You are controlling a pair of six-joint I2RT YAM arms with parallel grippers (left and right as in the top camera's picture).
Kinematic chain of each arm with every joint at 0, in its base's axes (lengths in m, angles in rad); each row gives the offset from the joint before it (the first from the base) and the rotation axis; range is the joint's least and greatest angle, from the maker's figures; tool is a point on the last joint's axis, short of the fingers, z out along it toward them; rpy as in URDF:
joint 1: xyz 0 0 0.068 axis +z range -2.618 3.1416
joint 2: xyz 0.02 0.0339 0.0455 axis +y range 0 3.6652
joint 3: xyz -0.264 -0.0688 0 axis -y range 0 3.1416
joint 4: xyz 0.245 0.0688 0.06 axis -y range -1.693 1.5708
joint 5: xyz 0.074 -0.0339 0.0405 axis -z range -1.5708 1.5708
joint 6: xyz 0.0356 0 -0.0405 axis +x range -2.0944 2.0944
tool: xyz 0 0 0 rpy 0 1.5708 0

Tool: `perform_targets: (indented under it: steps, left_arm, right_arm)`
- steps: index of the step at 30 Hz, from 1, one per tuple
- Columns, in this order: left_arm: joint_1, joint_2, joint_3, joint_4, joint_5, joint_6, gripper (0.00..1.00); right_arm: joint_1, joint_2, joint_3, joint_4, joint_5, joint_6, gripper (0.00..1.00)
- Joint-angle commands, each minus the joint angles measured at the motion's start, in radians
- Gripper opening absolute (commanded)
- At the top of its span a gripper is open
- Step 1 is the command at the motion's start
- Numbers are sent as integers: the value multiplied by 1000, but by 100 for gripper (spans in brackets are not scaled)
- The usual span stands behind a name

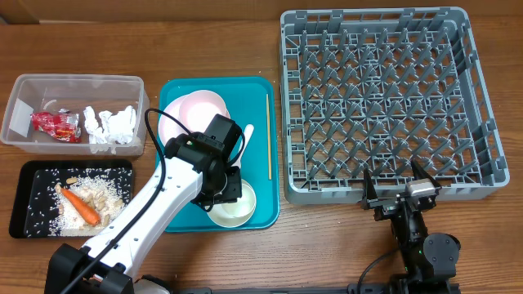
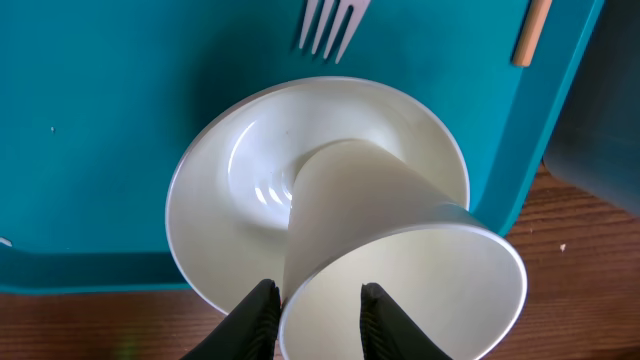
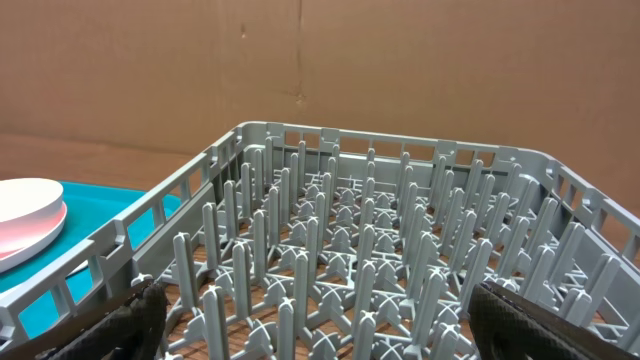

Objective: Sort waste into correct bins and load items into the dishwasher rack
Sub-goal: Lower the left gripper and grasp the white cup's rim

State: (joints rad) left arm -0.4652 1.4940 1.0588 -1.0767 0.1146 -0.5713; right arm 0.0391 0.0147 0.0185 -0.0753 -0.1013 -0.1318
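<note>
My left gripper [image 2: 320, 312] is closing on the rim of a small white cup [image 2: 400, 240], one finger outside the wall and one inside. The cup leans tilted in a white bowl [image 2: 225, 180] at the near end of the teal tray [image 1: 184, 216]. A white fork [image 2: 330, 25] and a wooden chopstick [image 1: 268, 135] lie on the tray beyond it. Stacked pink plate and bowl [image 1: 192, 114] sit at the tray's far end. My right gripper [image 1: 396, 192] stands open at the front wall of the grey dishwasher rack [image 1: 470, 106], holding nothing.
At the left, a clear tub [image 1: 20, 90] holds a red wrapper [image 1: 55, 124] and crumpled tissue [image 1: 110, 124]. In front of it a black tray [image 1: 29, 220] holds a carrot [image 1: 82, 207] and rice [image 1: 102, 189]. The rack's pegs [image 3: 370, 270] fill the right wrist view.
</note>
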Motion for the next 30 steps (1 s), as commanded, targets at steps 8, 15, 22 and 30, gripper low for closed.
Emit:
perform_targets:
  steps: [8, 15, 22, 30]
  left_arm:
    - [0, -15, -39, 13, -14, -13, 29]
    - [0, -15, -84, 40, -21, -12, 17]
    - [0, -15, -84, 45, -22, -11, 8]
    - [0, -16, -70, 36, -22, 12, 4]
  right_arm:
    - [-5, -11, -11, 5, -5, 0, 100]
    - [-5, -11, -11, 4, -6, 0, 100]
    - [-5, -11, -11, 5, -5, 0, 100]
    - [-5, -11, -11, 5, -6, 0, 100]
